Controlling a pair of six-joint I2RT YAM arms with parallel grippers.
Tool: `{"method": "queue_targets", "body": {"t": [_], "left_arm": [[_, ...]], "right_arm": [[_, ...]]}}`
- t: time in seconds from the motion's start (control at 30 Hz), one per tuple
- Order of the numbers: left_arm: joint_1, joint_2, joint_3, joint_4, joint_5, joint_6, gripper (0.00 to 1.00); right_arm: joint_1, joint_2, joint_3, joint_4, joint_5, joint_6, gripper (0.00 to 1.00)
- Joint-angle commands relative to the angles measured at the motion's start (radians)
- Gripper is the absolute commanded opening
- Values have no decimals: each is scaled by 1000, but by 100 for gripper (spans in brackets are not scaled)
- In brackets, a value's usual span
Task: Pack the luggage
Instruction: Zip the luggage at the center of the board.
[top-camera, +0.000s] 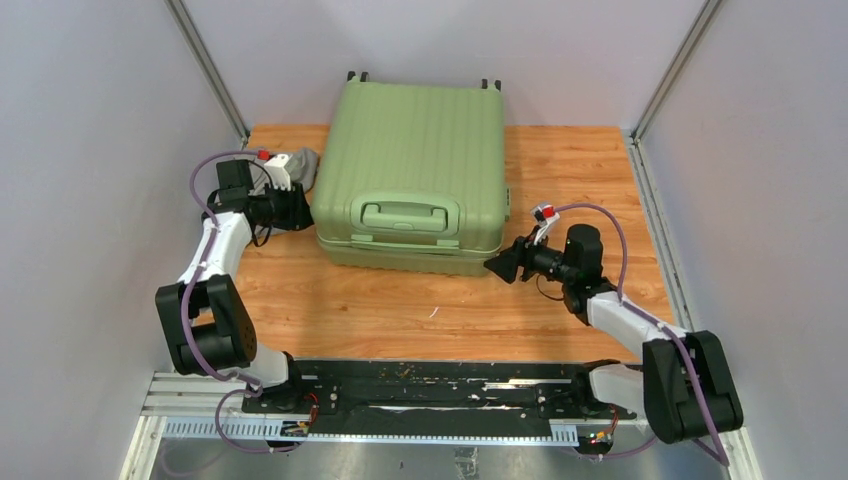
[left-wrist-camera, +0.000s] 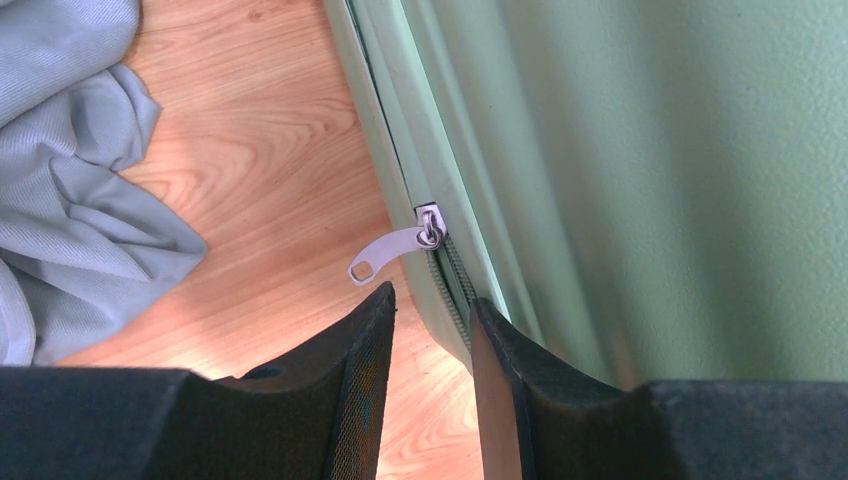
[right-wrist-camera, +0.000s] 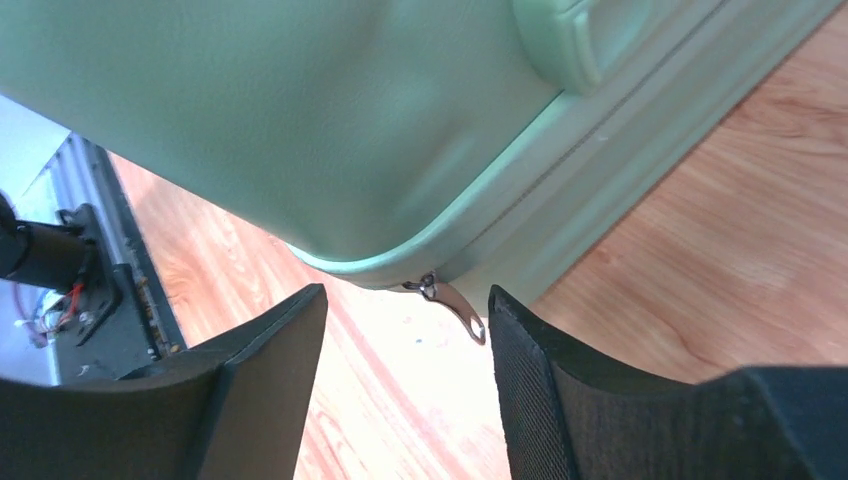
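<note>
Light-green ribbed hard-shell luggage (top-camera: 415, 150) is lying closed on the wooden desk (top-camera: 420, 310) as the left hand (left-wrist-camera: 430, 310), narrowly parted, and the right hand (right-wrist-camera: 405, 310), wide, are hovering empty by silver zipper pulls (left-wrist-camera: 385, 252), zipping seemingly unfinished, grey cloth (left-wrist-camera: 70, 180) unpacked.

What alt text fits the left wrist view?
A silver zipper pull sticks out from the side seam of a light-green suitcase, just ahead of the open left tool. Crumpled grey cloth lies on the wooden table at upper left.

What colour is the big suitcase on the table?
Light green. The suitcase shows best in the top view.
</note>
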Motion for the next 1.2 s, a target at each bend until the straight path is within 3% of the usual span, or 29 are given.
{"method": "queue_targets", "body": {"t": [0.0,0.4,0.7,0.83,1.17], "left_arm": [[-1,18,17,37,22,-20,40],[-1,30,9,68,39,-63,40],[-1,37,18,71,42,-76,40],[-1,30,5,73,39,-72,39],[-3,11,-55,156,68,-178,35]], "right_arm": [[14,-71,38,-172,149,-102,66],[15,63,91,-19,-14,-99,53],[15,60,68,9,-38,-79,14],[15,21,21,42,5,-64,3],[21,-31,-63,186,15,10,0]]}}
